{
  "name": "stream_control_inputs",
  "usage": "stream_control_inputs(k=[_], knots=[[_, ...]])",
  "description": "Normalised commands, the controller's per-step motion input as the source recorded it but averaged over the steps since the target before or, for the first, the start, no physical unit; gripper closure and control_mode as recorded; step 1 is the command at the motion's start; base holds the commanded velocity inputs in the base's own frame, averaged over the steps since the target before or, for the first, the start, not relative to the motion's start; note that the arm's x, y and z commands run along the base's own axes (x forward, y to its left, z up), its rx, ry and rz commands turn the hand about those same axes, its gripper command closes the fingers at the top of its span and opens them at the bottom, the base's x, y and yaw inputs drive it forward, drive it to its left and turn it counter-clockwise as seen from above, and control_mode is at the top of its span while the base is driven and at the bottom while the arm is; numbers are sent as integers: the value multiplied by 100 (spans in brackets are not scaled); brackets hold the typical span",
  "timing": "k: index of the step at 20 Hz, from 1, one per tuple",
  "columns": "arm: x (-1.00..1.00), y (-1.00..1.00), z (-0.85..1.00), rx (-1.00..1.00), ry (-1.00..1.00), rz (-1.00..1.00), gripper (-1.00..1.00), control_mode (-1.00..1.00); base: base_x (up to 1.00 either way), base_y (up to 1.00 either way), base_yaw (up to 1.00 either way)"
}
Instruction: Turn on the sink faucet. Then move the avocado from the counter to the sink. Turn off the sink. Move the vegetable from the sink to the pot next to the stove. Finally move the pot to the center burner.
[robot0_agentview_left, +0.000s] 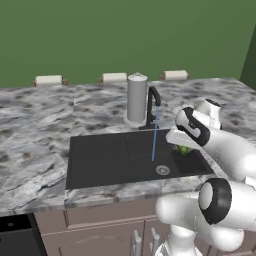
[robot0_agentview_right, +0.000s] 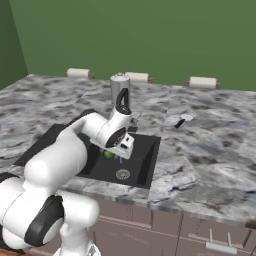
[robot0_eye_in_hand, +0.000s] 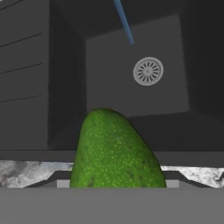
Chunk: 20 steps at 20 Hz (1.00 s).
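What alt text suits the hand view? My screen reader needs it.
A green avocado fills the lower centre, held out over the black sink. Beyond it a thin blue water stream falls toward the basin floor near the round silver drain.

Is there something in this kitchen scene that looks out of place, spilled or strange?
Nothing stands out. Water runs from the sink faucet straight into the sink, none on the counter. The avocado sits at the gripper, over the basin.
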Motion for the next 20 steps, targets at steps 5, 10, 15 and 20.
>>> stream_control_inputs(k=[5,10,15,20], knots=[[47,-1,-24,0,3,10,100,-100,0,0,0],[40,3,-33,0,6,4,100,-100,0,0,0],[12,0,-37,0,6,2,100,-100,0,0,0],[20,4,-35,0,6,0,100,-100,0,0,0]])
